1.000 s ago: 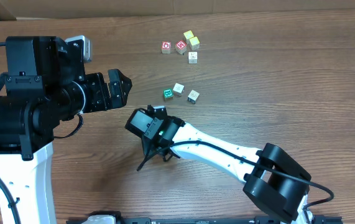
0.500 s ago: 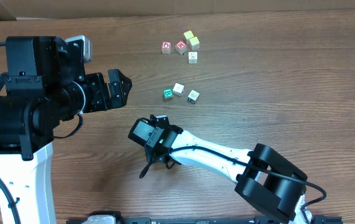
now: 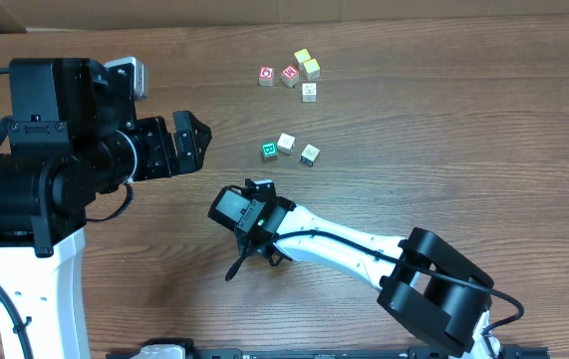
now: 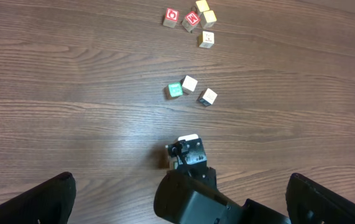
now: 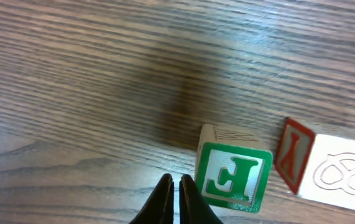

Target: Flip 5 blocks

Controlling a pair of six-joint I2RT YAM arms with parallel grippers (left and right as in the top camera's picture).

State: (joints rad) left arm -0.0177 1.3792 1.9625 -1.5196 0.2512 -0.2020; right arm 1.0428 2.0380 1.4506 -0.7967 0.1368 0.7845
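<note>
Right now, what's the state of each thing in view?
Left gripper: jaws open, empty.
Right gripper: jaws shut, holding nothing.
Green-printed pale wooden cube beside those jaws: on the table, ungripped, letter face toward the wrist camera.
Red-and-white wooden cube beside it: on the table, untouched.
Green-topped wooden cube mid-table: green face up.
Two red-printed wooden cubes: red faces up.
Yellow-topped wooden cube: yellow face up.

Desk (image 3: 483, 160): brown wood-grain surface, evenly lit. Soft dark shadow (image 5: 180, 99) on the grain just ahead of the right tool (image 5: 176, 190).
</note>
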